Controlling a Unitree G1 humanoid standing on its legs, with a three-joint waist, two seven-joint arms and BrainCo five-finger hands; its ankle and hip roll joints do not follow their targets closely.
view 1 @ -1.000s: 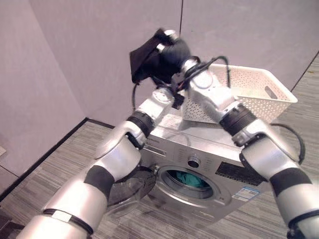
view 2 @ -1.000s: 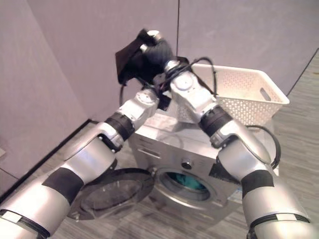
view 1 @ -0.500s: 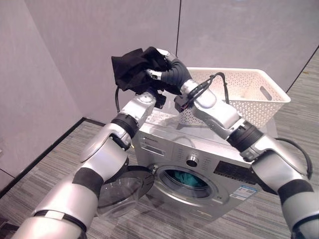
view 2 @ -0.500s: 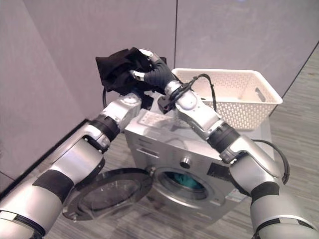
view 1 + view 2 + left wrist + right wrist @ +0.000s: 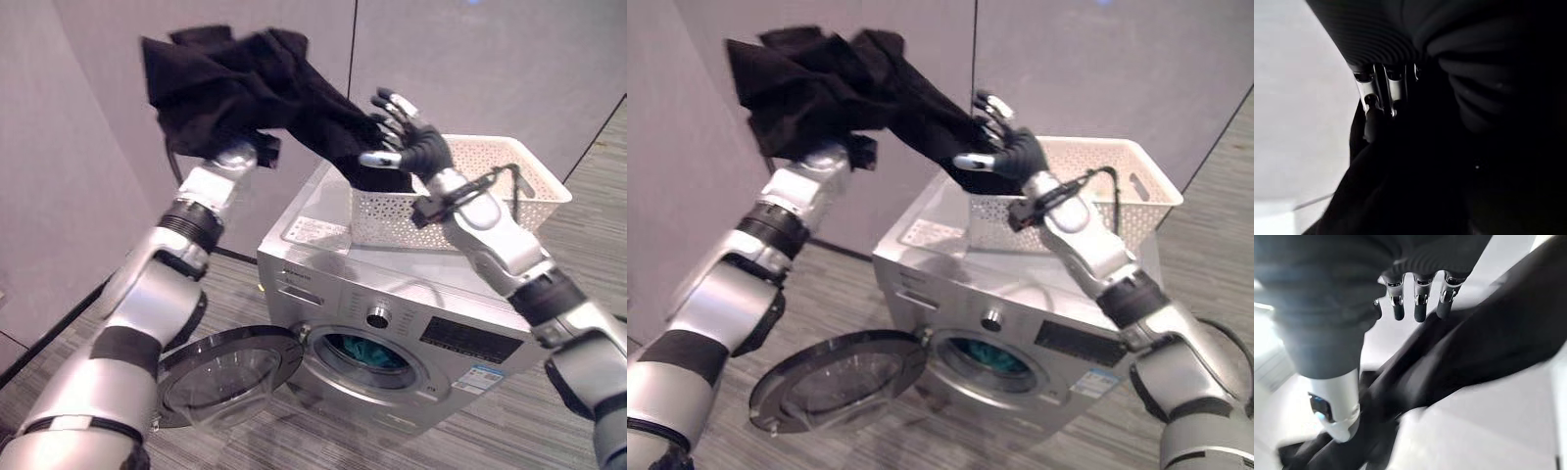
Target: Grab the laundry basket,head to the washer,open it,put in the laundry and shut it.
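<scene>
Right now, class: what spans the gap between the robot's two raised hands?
The black garment stretches between them in the left eye view, gripped by the left hand and draping against the open right hand.

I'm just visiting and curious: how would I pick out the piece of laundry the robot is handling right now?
Find the silver washer with its round door swung open. Above its left side, the left hand holds up a black cloth, trailing toward the white basket on top. It is the one dark, limp thing, held in the air.
</scene>
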